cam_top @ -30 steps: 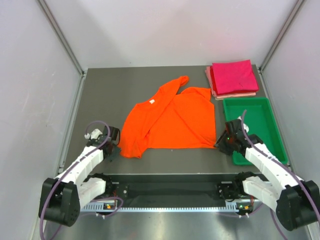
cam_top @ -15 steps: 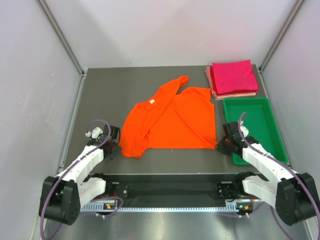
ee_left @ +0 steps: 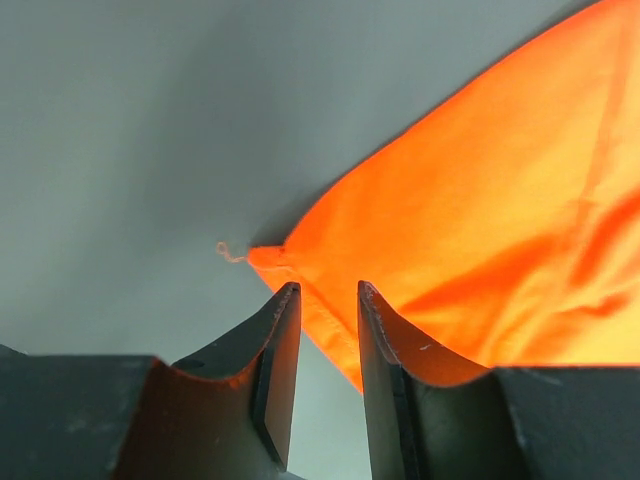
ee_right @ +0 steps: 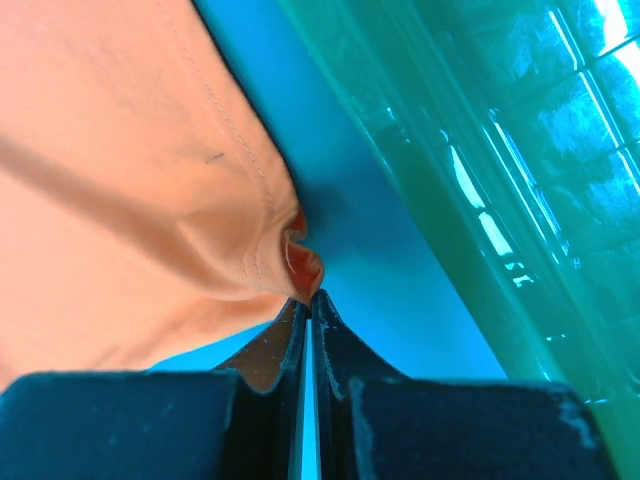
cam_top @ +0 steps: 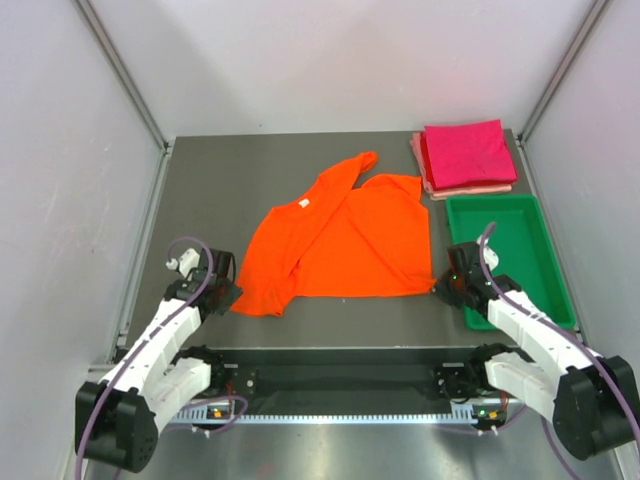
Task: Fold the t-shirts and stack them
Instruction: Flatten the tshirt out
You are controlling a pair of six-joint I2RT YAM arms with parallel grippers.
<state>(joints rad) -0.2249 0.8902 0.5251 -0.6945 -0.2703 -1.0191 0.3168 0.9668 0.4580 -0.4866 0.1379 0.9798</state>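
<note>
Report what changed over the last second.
The left claw rose a little at the orange shirt's bottom-left corner, its jaws apart astride the hem. The right claw slid slightly nearer, pinched shut on the bottom-right corner. The shirt's spread, the folded stack and the green tray stayed as they were.

Open table (cam_top: 210, 190) left of orange shirt (cam_top: 350, 240); green tray (cam_top: 512, 250) beside right tool (cam_top: 441, 289)

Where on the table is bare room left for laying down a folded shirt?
Bare table lies left of the orange shirt and behind it, up to the folded stack. The right side is crowded: stack, green tray, right gripper pinching the hem.
</note>
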